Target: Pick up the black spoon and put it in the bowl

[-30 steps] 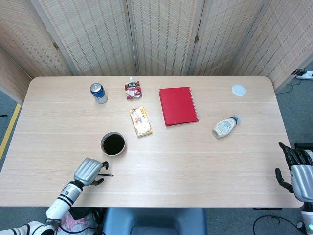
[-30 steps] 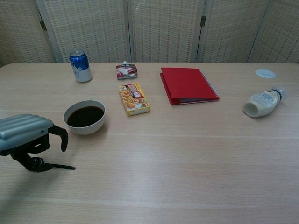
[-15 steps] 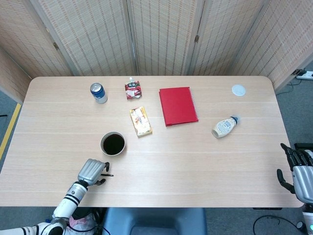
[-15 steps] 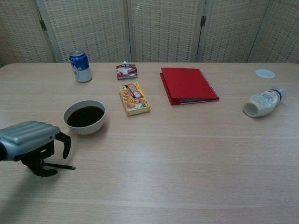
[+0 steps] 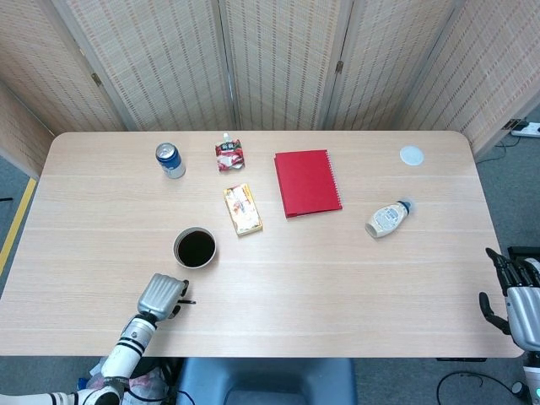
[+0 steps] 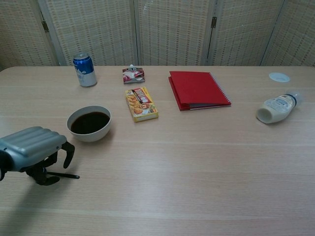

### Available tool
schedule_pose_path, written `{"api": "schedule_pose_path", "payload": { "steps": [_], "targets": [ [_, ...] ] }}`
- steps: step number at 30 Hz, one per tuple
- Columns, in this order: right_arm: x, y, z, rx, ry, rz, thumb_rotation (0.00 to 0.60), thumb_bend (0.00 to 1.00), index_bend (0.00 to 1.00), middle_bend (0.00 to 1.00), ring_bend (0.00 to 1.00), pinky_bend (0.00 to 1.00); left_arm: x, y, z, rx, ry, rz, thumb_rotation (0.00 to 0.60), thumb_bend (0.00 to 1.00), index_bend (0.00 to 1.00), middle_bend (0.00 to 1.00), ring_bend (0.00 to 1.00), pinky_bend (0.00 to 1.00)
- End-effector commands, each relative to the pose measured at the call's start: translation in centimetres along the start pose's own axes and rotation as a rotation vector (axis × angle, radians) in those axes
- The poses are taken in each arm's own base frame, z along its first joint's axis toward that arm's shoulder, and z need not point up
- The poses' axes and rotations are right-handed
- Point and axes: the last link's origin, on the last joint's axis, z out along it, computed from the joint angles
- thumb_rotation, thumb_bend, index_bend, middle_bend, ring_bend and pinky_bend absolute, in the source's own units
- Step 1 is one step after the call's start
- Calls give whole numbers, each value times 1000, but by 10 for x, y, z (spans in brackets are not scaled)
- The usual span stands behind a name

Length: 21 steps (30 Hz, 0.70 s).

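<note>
The black spoon (image 5: 187,301) (image 6: 66,175) lies flat near the table's front left edge, its thin handle pointing right. My left hand (image 5: 162,295) (image 6: 32,145) is curled down over its left end, dark fingers still apart around it, so the spoon's head is hidden. The white bowl (image 5: 195,248) (image 6: 89,123), filled with dark liquid, stands just behind and to the right of that hand. My right hand (image 5: 513,299) hangs off the table's right front corner with fingers apart and nothing in it; the chest view does not show it.
A blue can (image 5: 170,160) stands at the back left beside a red snack pouch (image 5: 228,155). A yellow box (image 5: 242,209) lies behind the bowl. A red notebook (image 5: 307,182), a lying white bottle (image 5: 386,219) and a white lid (image 5: 411,155) are further right.
My left hand has sunk lower over the spoon's end and its arm has swung to the right. The spoon's handle stays in place. The right hand stayed nearly in place.
</note>
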Motion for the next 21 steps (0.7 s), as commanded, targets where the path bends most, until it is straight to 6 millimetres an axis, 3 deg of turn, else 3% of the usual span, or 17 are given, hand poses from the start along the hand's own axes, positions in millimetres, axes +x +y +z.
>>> {"api": "schedule_pose_path", "payload": {
  "steps": [1, 21],
  "targets": [
    [0, 1, 0, -2, 0, 1, 600, 394, 87, 176, 205, 171, 0, 4, 2, 6, 7, 29, 600, 344, 526, 1000, 964, 1000],
    [1, 7, -4, -15, 3, 6, 600, 395, 88, 176, 207, 171, 1, 16, 2, 3, -36, 51, 600, 351, 547, 1000, 966, 1000]
  ]
}}
